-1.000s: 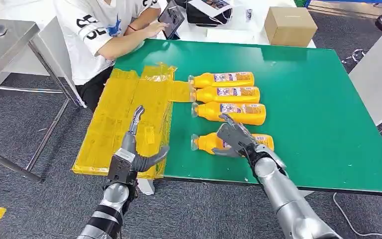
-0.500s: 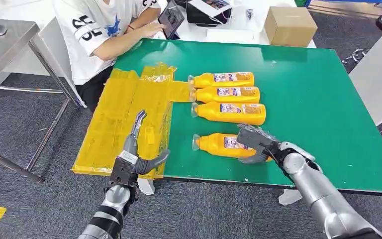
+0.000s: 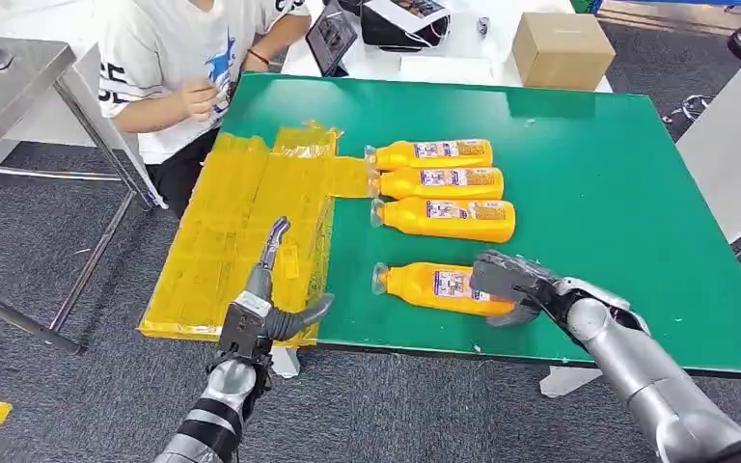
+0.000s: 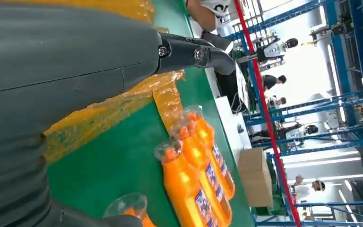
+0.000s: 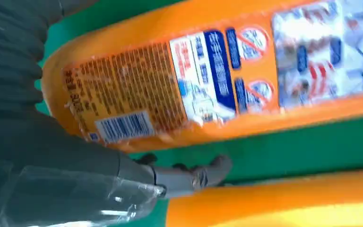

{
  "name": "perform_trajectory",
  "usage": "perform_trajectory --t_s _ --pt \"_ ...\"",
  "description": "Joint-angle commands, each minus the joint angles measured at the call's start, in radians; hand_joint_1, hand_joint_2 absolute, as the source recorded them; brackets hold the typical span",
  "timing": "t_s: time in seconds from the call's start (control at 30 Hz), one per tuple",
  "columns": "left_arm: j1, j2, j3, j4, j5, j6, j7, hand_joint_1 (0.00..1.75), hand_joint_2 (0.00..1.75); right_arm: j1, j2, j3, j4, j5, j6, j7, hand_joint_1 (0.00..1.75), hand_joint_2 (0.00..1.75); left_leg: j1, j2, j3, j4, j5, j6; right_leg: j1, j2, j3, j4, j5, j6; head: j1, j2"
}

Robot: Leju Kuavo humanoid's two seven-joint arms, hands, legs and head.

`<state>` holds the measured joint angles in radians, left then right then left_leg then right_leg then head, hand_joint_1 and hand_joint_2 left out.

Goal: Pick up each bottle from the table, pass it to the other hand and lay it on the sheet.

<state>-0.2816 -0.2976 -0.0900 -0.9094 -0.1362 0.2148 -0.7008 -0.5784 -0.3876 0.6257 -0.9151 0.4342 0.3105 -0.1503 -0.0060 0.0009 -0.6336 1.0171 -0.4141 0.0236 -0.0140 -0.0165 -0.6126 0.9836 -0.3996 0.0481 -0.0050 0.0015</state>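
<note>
Four orange bottles lie on the green table (image 3: pixel 598 193), caps pointing at the yellow sheet (image 3: pixel 222 222). Three sit side by side at the back (image 3: pixel 444 220) (image 3: pixel 439 183) (image 3: pixel 434 152). The nearest bottle (image 3: pixel 434 285) lies alone by the front edge. My right hand (image 3: pixel 511 285) arches over its base end. In the right wrist view the labelled bottle (image 5: pixel 208 80) lies flat, and a strip of green shows between it and my thumb (image 5: pixel 184 177). My left hand (image 3: pixel 270 309) hovers over the sheet's near edge, fingers spread and holding nothing.
A person in a white T-shirt (image 3: pixel 183 68) sits at the table's far left corner, close to the sheet. A cardboard box (image 3: pixel 562 48) and a tablet (image 3: pixel 333 37) stand beyond the far edge. A metal table (image 3: pixel 10 87) is on the left.
My right hand slid from over the nearest bottle's middle to its base end, and the bottle turned slightly. The person drew an arm back from the tablet. My left hand barely moved.
</note>
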Motion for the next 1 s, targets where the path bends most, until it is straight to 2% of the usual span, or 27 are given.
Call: perform_trajectory --t_s 0.03,0.17,0.23,0.33,0.47,0.5,0.53,0.57,0.6,0.73,0.8,0.9,1.0 --pt "-0.066 -0.006 -0.016 0.12 0.011 -0.009 0.005 0.0 1.75 -0.041 0.097 0.168 0.255 0.048 -0.051 0.015 0.0 1.75 0.001 0.0 0.005 -0.002 -0.001 -0.002 0.001 0.001 0.005 -0.002 0.0 -0.002 0.0 0.0" --pt "-0.069 -0.006 -0.027 0.132 0.013 -0.005 0.014 0.0 1.75 -0.044 0.153 0.207 0.348 0.117 -0.104 0.037 0.0 1.75 0.003 0.001 0.009 -0.003 -0.001 -0.002 0.002 0.003 0.009 -0.004 0.0 -0.002 0.0 0.0" --pt "-0.068 -0.006 -0.027 0.133 0.013 -0.005 0.014 0.0 1.75 -0.041 0.157 0.208 0.349 0.118 -0.104 0.037 0.0 1.75 0.003 0.001 0.009 -0.002 -0.001 -0.002 0.002 0.001 0.008 -0.003 0.0 -0.002 0.0 0.0" --pt "-0.069 -0.005 -0.028 0.133 0.012 -0.006 0.015 0.0 1.75 -0.044 0.156 0.212 0.353 0.123 -0.102 0.04 0.0 1.75 0.003 0.003 0.015 -0.004 -0.002 -0.003 0.003 0.005 0.013 -0.005 0.0 -0.003 0.0 0.0" --pt "-0.069 -0.004 -0.027 0.135 0.01 -0.004 0.026 0.0 1.75 -0.036 0.181 0.224 0.381 0.188 -0.134 0.063 0.0 1.75 0.003 0.008 0.02 -0.003 -0.005 -0.003 0.003 0.01 0.016 -0.004 0.0 -0.003 0.0 0.0" --pt "-0.069 -0.003 -0.028 0.134 0.009 -0.004 0.026 0.0 1.75 -0.029 0.188 0.217 0.384 0.189 -0.144 0.064 0.14 1.75 0.003 0.007 0.021 -0.003 -0.004 -0.004 0.003 0.009 0.017 -0.005 0.0 -0.003 0.0 0.0" --pt "-0.068 -0.003 -0.029 0.135 0.007 -0.004 0.028 0.0 1.75 -0.022 0.192 0.211 0.383 0.189 -0.15 0.063 0.87 1.75 0.003 0.007 0.022 -0.003 -0.004 -0.003 0.003 0.009 0.018 -0.005 0.0 -0.003 0.0 0.0" --pt "-0.067 -0.002 -0.03 0.133 0.005 -0.001 0.029 0.0 1.75 -0.009 0.195 0.194 0.375 0.186 -0.169 0.052 1.45 1.75 0.003 0.008 0.024 -0.002 -0.005 -0.003 0.003 0.01 0.019 -0.004 0.0 -0.002 0.0 0.0" --pt "-0.065 -0.002 -0.03 0.131 0.004 0.002 0.03 0.0 1.75 0.002 0.196 0.18 0.365 0.182 -0.186 0.043 1.73 1.75 0.004 0.008 0.025 -0.003 -0.005 -0.003 0.003 0.01 0.02 -0.005 0.0 -0.003 0.0 0.0" --pt "-0.045 0.006 -0.032 0.107 -0.008 0.01 0.039 0.0 1.75 0.061 0.206 0.085 0.285 0.175 -0.28 0.016 1.75 1.75 0.004 0.011 0.03 -0.002 -0.007 -0.004 0.003 0.013 0.023 -0.004 -0.001 -0.003 0.0 0.0" --pt "-0.029 0.009 -0.026 0.087 -0.012 0.014 0.043 0.0 1.75 0.101 0.216 0.003 0.207 0.172 -0.32 -0.001 1.75 1.75 0.004 0.012 0.031 -0.002 -0.007 -0.004 0.004 0.014 0.024 -0.004 0.0 -0.003 0.0 0.0" --pt "0.0 0.01 -0.013 0.045 -0.014 0.021 0.042 0.0 1.75 0.168 0.259 -0.14 0.039 0.17 -0.439 -0.036 1.75 1.75 0.004 0.014 0.031 -0.002 -0.007 -0.004 0.004 0.016 0.024 -0.004 0.0 -0.003 0.0 0.0" --pt "0.01 0.011 -0.011 0.03 -0.017 0.018 0.045 0.0 1.75 0.18 0.272 -0.163 -0.015 0.194 -0.419 -0.009 1.75 1.75 0.003 0.015 0.029 -0.001 -0.008 -0.004 0.003 0.017 0.022 -0.002 0.0 -0.003 0.0 0.0"
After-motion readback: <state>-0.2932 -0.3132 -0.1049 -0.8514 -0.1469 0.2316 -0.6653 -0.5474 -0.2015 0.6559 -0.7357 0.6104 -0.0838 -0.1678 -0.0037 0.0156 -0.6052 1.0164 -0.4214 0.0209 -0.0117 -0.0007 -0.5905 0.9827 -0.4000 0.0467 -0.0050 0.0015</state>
